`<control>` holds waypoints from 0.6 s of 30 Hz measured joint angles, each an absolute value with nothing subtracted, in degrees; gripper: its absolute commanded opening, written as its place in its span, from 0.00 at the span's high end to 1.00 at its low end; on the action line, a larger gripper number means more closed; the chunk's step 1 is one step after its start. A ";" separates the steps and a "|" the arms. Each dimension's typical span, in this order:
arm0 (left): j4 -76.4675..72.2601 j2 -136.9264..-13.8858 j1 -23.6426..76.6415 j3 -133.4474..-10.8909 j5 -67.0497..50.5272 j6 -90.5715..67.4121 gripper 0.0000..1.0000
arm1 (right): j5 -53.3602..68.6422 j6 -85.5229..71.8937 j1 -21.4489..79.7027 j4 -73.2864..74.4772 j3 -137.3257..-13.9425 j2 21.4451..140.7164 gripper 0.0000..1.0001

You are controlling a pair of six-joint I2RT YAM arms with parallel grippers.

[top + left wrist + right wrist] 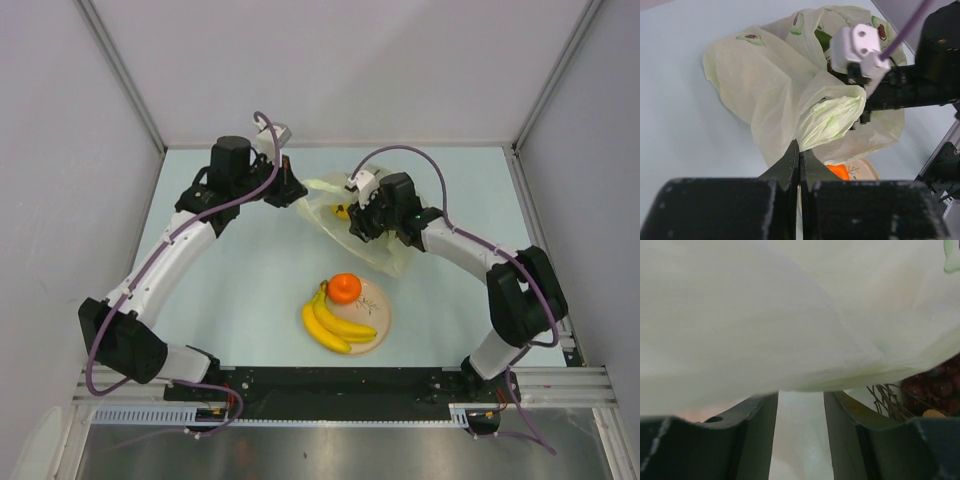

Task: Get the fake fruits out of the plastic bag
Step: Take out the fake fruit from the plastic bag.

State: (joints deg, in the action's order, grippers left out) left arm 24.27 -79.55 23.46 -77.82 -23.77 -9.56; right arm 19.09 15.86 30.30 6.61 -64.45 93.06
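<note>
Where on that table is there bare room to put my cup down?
Bare table shows between the left arm and the plate, and at the near right between the plate and the right arm. The back middle is crowded: the plastic bag lies there with both arms at it. The plate carries the banana bunch and orange.

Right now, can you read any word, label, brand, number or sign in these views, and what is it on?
No readable text in any of the three views.
plastic bag: printed avocado pictures only, no words.
plate: faint drawn pattern, no lettering that can be made out.
Arms and wrist housings: no label legible; any marking is too small or blurred to read.
</note>
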 measured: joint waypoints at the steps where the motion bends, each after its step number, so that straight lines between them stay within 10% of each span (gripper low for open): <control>1: 24.27 -79.79 23.46 -78.48 -23.92 -9.63 1.00 | 17.56 14.33 30.30 6.07 -64.64 94.26 0.46; 9: 24.56 -79.83 23.51 -78.94 -24.64 -9.41 1.00 | 5.30 1.78 29.34 0.40 -75.07 104.36 0.00; 18: 25.30 -79.81 24.05 -75.75 -24.62 -7.92 1.00 | 0.60 -3.99 28.58 -0.47 -85.76 116.42 0.00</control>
